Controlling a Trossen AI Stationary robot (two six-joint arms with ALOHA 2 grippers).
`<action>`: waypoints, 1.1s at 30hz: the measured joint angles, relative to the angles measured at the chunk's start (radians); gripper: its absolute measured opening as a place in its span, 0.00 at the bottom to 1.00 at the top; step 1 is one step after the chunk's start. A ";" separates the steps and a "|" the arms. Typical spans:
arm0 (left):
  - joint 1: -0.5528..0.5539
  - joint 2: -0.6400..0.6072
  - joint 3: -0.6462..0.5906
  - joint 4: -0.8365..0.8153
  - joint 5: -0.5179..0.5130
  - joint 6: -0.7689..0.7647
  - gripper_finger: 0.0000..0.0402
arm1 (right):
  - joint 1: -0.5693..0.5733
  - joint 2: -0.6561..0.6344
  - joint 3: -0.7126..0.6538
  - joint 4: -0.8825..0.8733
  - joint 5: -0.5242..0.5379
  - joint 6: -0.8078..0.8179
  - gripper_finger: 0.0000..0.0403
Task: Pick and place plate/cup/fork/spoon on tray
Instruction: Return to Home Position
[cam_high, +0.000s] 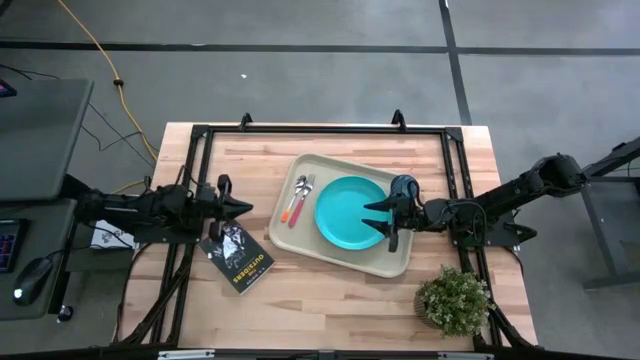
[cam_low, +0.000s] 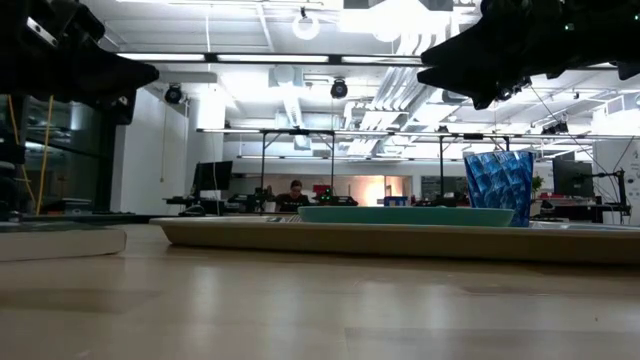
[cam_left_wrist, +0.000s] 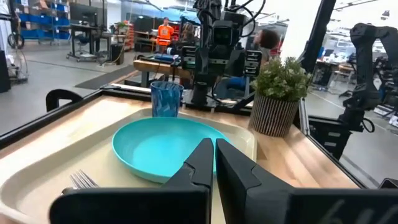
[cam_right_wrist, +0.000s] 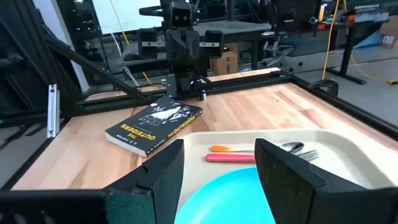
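Wood table — beside tray, book reads "THE OUTSIDERS".

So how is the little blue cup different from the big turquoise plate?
The plate is wide and flat; the cup is small and stands tall. The plate is solid turquoise; the cup is see-through blue. The plate fills the middle of the tray; the cup sits near one corner. Both are on the tray.

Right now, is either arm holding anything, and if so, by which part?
Nothing is held. The left end effector is shut and empty, off the tray; the right end effector is open and empty above the plate.
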 joint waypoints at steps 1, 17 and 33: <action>0.000 0.001 0.000 0.000 -0.001 0.001 0.00 | 0.000 0.000 0.000 -0.001 0.000 0.005 0.47; 0.002 0.002 0.000 0.004 -0.039 -0.034 0.00 | -0.011 -0.447 -0.041 -0.369 0.034 0.095 0.03; 0.002 0.002 0.000 0.005 -0.038 -0.034 0.00 | -0.087 -0.925 -0.306 -0.358 -0.013 0.044 0.00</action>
